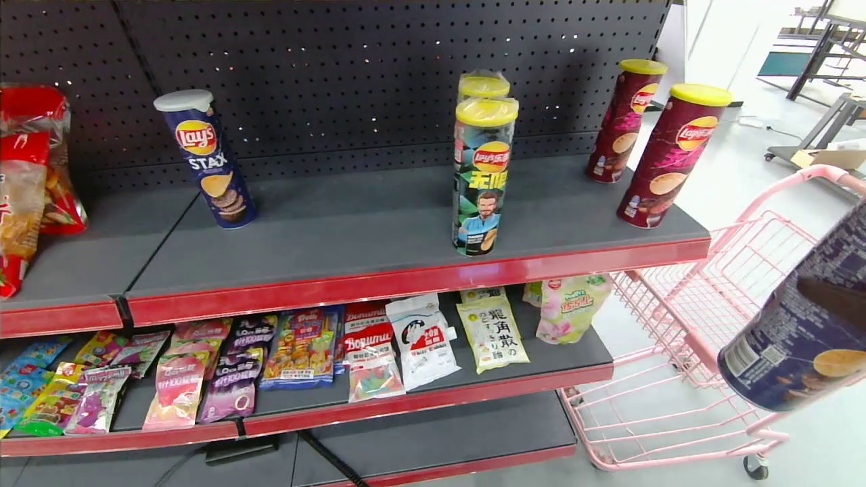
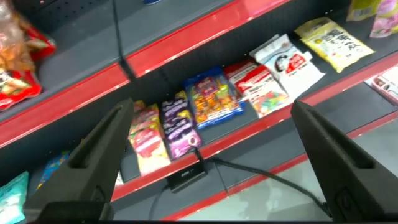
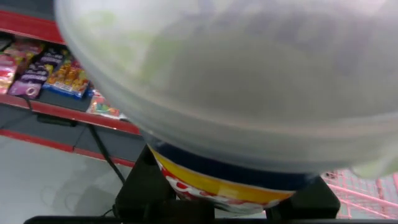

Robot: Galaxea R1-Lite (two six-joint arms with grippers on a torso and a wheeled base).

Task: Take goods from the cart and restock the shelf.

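A dark blue chips can point(image 1: 805, 325) hangs tilted in the air above the pink cart point(image 1: 676, 318), at the right of the head view. Its white lid point(image 3: 249, 74) looms close in the right wrist view, and my right gripper point(image 3: 227, 196) is shut on the can's body, one dark finger point(image 3: 146, 186) on each side. My left gripper point(image 2: 211, 112) is open and holds nothing; it hovers in front of the lower shelf, above the snack bags point(image 2: 208, 99). The top shelf board point(image 1: 379, 223) carries a matching blue can point(image 1: 206, 159) standing at its left.
On the top shelf also stand two green cans point(image 1: 482, 176) mid-board, two maroon cans point(image 1: 670, 155) at the right end, and red snack bags point(image 1: 27, 169) at far left. The board is bare between the blue and green cans. A black cable point(image 2: 249, 171) hangs below the lower shelf.
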